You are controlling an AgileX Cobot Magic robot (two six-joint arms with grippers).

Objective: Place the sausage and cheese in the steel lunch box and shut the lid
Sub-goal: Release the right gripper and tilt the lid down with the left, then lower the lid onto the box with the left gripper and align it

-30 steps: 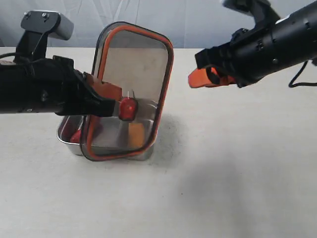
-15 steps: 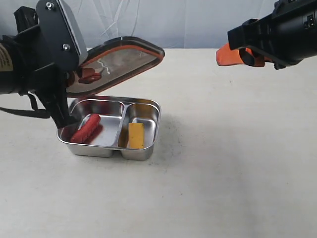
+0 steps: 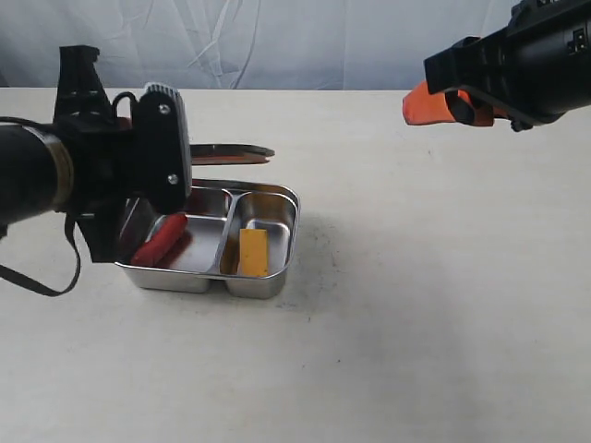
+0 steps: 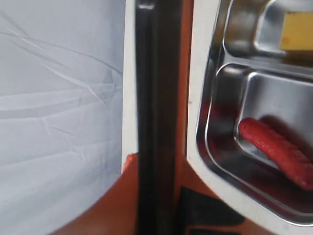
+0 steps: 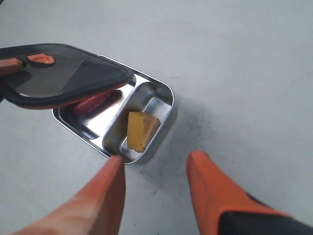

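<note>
Far left: left gripper [image 4: 155, 196] clenched on one end of the lid [image 3: 231, 152], with an orange finger either side of the dark rim in the left wrist view. Lid held roughly level, edge-on in the exterior view, hanging above the sausage side of the steel lunch box [image 3: 277, 196] and not touching it; most of the box uncovered. Right wrist view agrees: lid overhangs the sausage compartment only, orange valve [image 5: 41, 58] on its upper face. Box sits on the table [image 3: 416, 351], both foods in. The sausage [image 3: 159, 242] lies diagonally in the left compartment; the cheese [image 3: 253, 251] lies flat in the right one, divider between them. Well to the right and high: right gripper [image 3: 427, 103], jaws spread, nothing between them, clear of the box. Judgement: loading done, closing step in hand. Next move calls for carrying the lid across until its corners line up with the box rim, then lowering it level so the seal seats all round, and only then letting go. A press on top is probably needed; the free right claw could give it. Risk: a skewed lid catching the rim and skidding the box.
</note>
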